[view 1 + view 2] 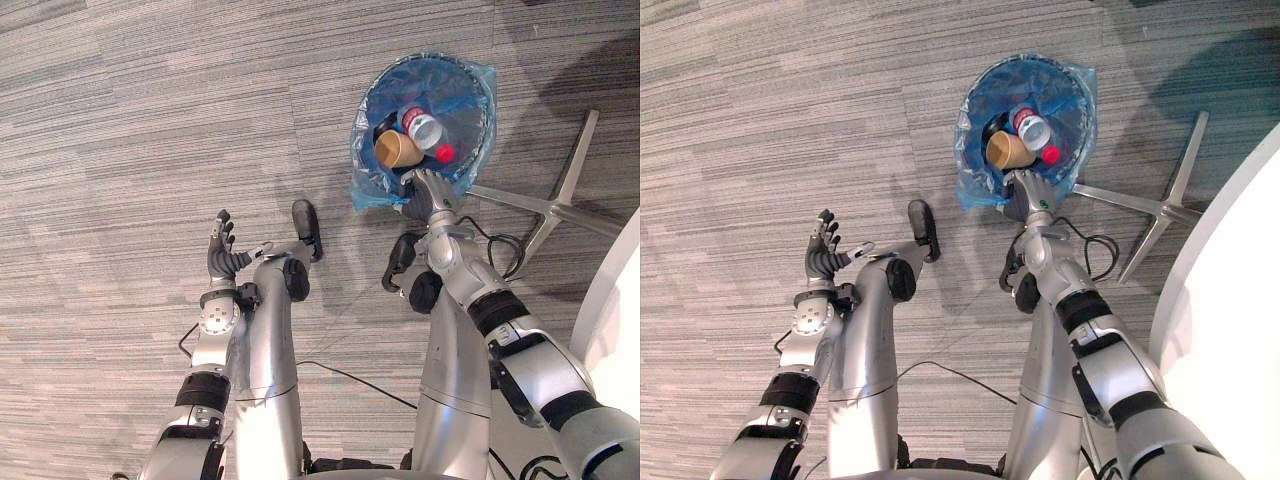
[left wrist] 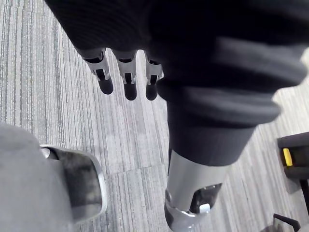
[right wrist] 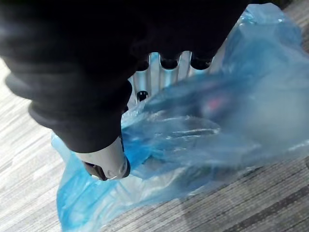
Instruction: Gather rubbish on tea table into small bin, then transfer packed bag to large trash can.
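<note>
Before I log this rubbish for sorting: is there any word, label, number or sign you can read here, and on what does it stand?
No text can be read.
On the bottle in the blue bag: any print is too small to read.
On the brown paper cup: no print shows.

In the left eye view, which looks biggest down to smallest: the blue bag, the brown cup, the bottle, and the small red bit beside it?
1. blue bag
2. brown cup and bottle: they look about alike, so I won't rank them
3. red bit
</note>
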You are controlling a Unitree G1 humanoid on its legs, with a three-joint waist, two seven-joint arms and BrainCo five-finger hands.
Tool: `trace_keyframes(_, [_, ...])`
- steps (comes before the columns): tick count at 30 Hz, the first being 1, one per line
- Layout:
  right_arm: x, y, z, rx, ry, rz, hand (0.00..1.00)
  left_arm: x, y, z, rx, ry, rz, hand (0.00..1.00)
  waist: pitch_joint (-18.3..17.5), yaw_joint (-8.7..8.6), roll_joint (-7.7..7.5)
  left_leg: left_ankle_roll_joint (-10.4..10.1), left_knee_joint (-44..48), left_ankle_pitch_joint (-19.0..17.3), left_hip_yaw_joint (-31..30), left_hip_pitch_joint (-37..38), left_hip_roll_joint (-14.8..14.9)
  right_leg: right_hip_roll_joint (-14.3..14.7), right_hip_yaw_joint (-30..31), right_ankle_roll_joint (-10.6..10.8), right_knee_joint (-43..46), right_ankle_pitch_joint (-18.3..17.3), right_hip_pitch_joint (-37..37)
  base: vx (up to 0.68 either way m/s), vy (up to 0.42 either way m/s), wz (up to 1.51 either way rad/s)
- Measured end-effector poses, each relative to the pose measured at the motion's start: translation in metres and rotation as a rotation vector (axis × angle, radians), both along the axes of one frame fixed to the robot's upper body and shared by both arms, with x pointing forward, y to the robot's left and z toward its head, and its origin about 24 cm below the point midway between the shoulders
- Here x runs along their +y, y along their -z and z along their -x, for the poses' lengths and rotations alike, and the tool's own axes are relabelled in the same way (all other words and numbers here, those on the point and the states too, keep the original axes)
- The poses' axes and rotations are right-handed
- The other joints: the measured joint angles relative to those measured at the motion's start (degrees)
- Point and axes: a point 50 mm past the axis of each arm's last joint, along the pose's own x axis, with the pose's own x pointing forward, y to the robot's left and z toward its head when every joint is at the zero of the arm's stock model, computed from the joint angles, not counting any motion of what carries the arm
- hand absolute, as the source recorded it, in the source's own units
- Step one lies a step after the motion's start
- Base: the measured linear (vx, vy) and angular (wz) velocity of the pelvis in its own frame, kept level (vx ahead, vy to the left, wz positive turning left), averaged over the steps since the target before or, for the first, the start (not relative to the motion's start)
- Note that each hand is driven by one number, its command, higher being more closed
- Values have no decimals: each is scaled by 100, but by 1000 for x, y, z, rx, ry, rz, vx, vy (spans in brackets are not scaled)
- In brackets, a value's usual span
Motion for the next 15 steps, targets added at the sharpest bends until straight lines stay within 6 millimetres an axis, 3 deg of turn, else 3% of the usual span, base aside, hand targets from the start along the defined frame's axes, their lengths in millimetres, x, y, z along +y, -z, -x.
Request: trace_keyframes(15, [9, -35, 23, -197, -61, -296, 100, 0, -2, 0, 5, 0, 2, 0, 0, -4, 0, 2, 70, 0, -8, -1, 35, 24, 6, 1, 51, -4, 1, -17, 20, 0])
